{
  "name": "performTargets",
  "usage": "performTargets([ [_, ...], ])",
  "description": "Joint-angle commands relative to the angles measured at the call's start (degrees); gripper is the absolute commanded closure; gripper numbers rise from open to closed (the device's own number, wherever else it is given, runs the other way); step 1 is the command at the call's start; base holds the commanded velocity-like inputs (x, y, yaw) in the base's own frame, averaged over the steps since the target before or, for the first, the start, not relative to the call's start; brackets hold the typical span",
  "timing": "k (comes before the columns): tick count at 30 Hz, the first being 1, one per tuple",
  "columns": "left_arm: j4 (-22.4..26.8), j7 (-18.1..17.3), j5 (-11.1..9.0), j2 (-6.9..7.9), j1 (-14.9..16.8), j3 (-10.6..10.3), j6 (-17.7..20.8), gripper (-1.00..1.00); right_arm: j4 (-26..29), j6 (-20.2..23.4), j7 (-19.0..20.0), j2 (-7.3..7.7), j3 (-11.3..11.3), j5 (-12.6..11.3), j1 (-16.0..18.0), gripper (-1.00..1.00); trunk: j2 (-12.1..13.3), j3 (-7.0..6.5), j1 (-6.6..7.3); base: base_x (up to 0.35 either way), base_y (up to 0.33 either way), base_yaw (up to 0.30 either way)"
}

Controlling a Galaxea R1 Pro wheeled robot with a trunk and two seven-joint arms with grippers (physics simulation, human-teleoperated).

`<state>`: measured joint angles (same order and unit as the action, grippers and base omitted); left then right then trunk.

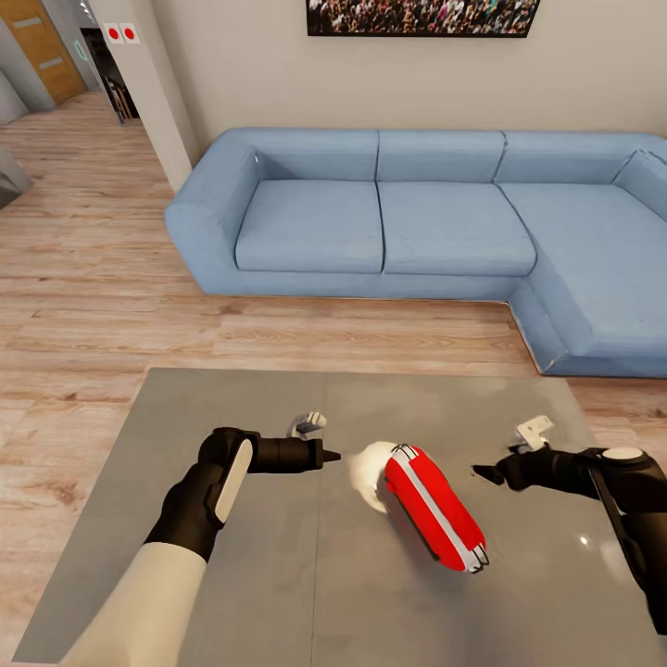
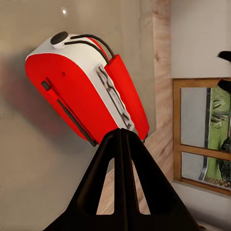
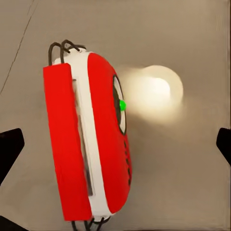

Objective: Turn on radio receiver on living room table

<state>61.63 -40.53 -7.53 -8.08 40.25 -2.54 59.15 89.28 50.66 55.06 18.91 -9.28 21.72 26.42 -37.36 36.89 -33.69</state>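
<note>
The red radio receiver (image 1: 434,508) with its white band rests on edge near the middle of the grey table (image 1: 232,593). A small green light (image 3: 122,105) glows on its face, and a bright patch of light falls on the tabletop beside it. My left gripper (image 1: 332,456) is shut, empty, its tip a short way left of the radio's far end. In the left wrist view the fingers (image 2: 113,159) meet in a point just short of the radio (image 2: 82,91). My right gripper (image 1: 477,474) is open to the radio's right, its fingers (image 3: 9,149) spread wide either side of the radio (image 3: 103,159), not touching it.
A light blue L-shaped sofa (image 1: 389,232) stands beyond the table, with a strip of wood floor (image 1: 111,306) between them. A framed crowd photo (image 1: 421,17) hangs on the beige wall. A doorway and corridor open at the far left.
</note>
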Motion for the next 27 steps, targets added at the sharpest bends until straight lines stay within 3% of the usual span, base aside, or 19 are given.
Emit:
performTargets([
  [1, 0.0, 0.0, 0.0, 0.01, 0.0, 0.0, 0.0, 1.00, 0.0, 0.6, 0.0, -0.01, -1.4, -0.1, 0.0, -1.00, 0.0, 0.00, 0.00, 0.000, 0.000, 0.000],
  [5, -0.1, 0.0, 0.0, 0.00, 0.0, 0.0, 0.0, 1.00, 0.0, 1.5, 0.0, -0.01, -4.5, -0.2, 0.0, -1.00, 0.0, 0.00, 0.00, 0.000, 0.000, 0.000],
  [8, 0.1, 0.0, 0.0, 0.00, 0.0, -0.1, 0.0, 1.00, 0.0, 1.6, 0.0, -0.01, -5.6, -0.1, 0.0, -1.00, 0.0, 0.00, 0.00, 0.000, 0.000, 0.000],
  [21, 0.4, 0.0, 0.1, 0.05, 0.0, -0.4, 0.0, 1.00, -0.2, 1.7, 0.0, -0.02, -5.9, 0.6, -0.1, -1.00, 0.0, 0.00, 0.00, 0.000, 0.000, 0.000],
  [25, 0.6, -0.1, 0.0, 0.07, 0.0, -0.5, 0.0, 1.00, -0.4, 1.7, 0.0, -0.11, -5.8, 2.7, -0.1, -1.00, 0.0, 0.00, 0.00, -0.002, 0.000, 0.000],
  [27, 0.6, -0.1, 0.1, 0.08, 0.0, -0.6, 0.0, 1.00, -0.5, 1.7, 0.0, -0.39, -5.8, 4.9, -0.1, -1.00, 0.0, 0.00, 0.00, -0.114, 0.000, 0.000],
])
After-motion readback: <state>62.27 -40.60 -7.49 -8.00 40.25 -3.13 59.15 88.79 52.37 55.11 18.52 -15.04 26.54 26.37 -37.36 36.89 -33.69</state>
